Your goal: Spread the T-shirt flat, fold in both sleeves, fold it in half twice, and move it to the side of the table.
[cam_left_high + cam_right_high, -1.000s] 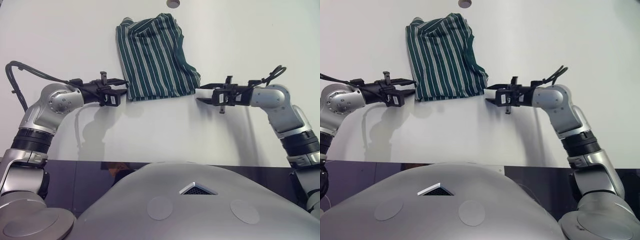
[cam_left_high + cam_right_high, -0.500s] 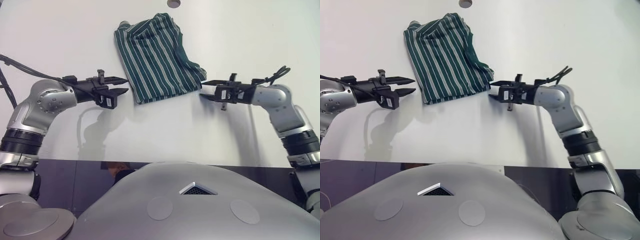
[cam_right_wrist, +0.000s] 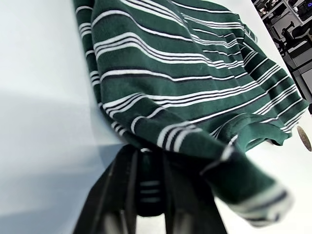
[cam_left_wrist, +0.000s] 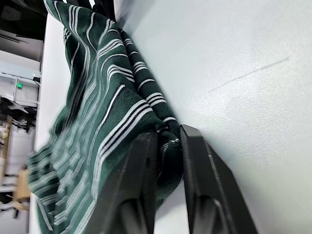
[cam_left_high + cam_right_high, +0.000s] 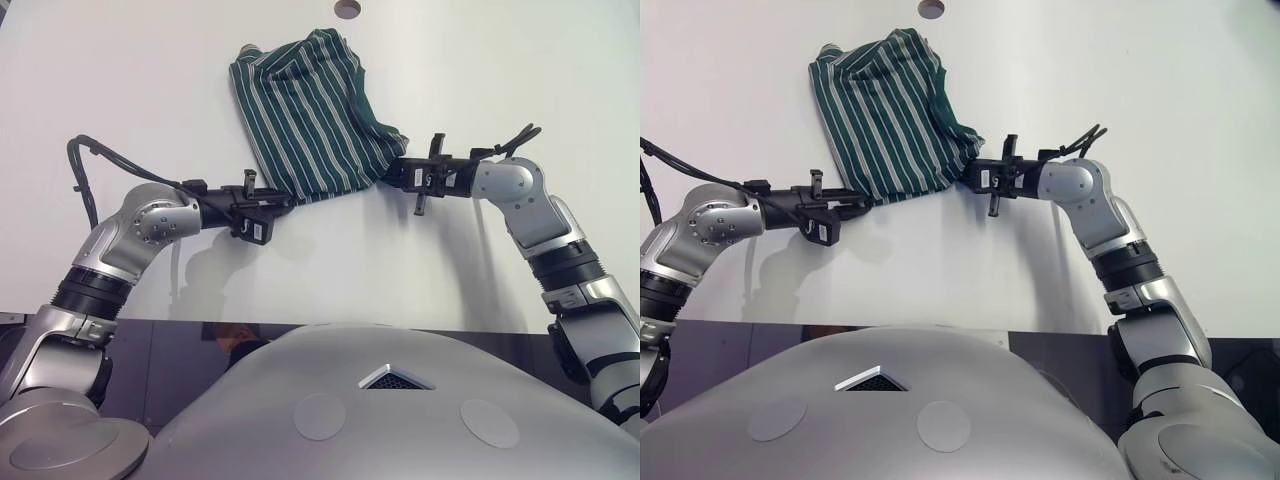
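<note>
A green T-shirt point(image 5: 305, 110) with white stripes lies bunched on the white table point(image 5: 520, 60), at its far middle. My left gripper point(image 5: 285, 203) is at the shirt's near left corner. The left wrist view has its two black fingers point(image 4: 145, 165) shut on the striped hem point(image 4: 168, 141). At the near right corner is my right gripper point(image 5: 392, 172). There the right wrist view has the fingers point(image 3: 124, 170) pinching a fold of the cloth point(image 3: 146, 153), and the shirt point(image 3: 185, 73) spreads away beyond them. The near hem lies on the table between the two grippers.
A round hole point(image 5: 346, 7) sits in the tabletop just beyond the shirt. The table's dark front edge point(image 5: 150, 345) runs close below the arms. White tabletop stretches to the left point(image 5: 100, 80) and right of the shirt.
Both grippers stood open and apart from the shirt's near corners. They have moved inward to those corners and shut on the cloth. The near hem has not been lifted yet.
</note>
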